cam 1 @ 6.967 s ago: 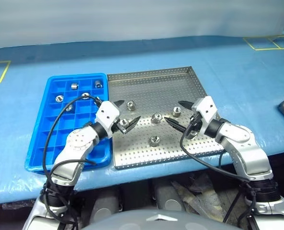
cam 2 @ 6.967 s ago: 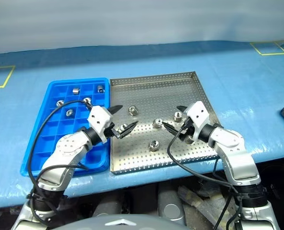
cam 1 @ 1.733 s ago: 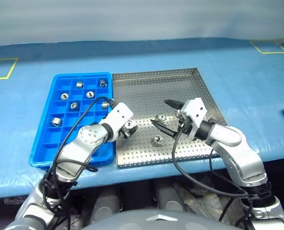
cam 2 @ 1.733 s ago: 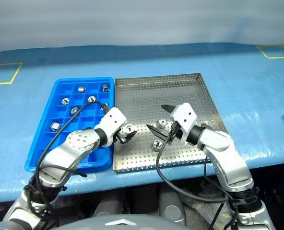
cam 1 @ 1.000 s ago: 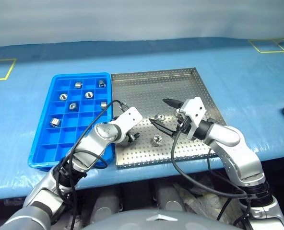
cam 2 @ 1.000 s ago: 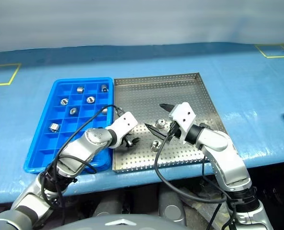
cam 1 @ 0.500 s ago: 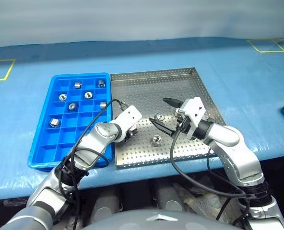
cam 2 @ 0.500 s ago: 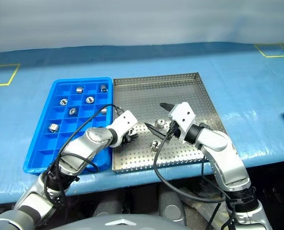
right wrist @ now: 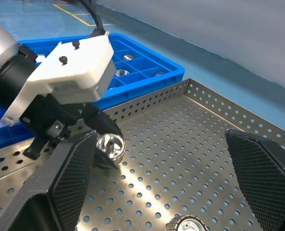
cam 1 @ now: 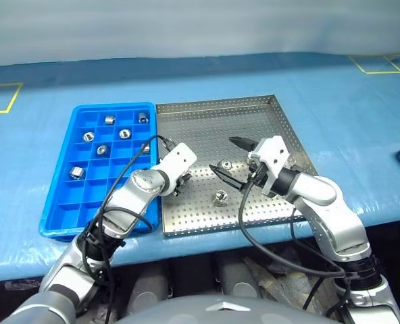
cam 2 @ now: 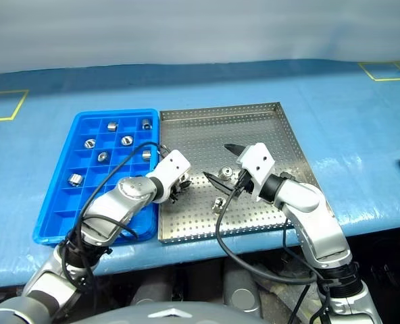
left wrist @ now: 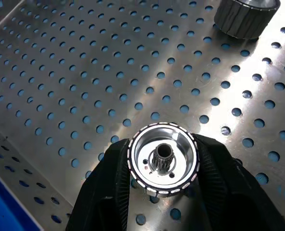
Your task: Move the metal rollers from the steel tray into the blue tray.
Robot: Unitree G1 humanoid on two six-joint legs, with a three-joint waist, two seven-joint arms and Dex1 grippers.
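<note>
A metal roller (left wrist: 162,159) sits clamped between the two black fingers (left wrist: 109,187) of the left hand (cam 2: 180,183), its hollow centre facing the wrist camera. It is held just above the perforated floor of the steel tray (cam 1: 254,121), near the tray's left edge. At least three more rollers lie loose on the steel tray: one (cam 1: 224,164) near the middle, one (cam 1: 219,198) a little closer to the robot and one partly hidden by the right hand. The right hand (cam 1: 235,160) hovers over the middle of the steel tray with its fingers spread wide, grasping nothing; the first loose roller lies close by its fingertips, and the left hand with its roller shows ahead of it in the right wrist view.

The blue tray (cam 1: 61,202) lies just beside the steel tray on the left, their long sides nearly touching. Several rollers (cam 1: 109,119) already rest in its compartments, mostly in the far half, with one (cam 1: 77,172) lower down near the left side. Both trays stand on a worktop (cam 1: 348,121) covered in blue sheeting, marked with yellow tape outlines (cam 1: 1,98) at the far corners.
</note>
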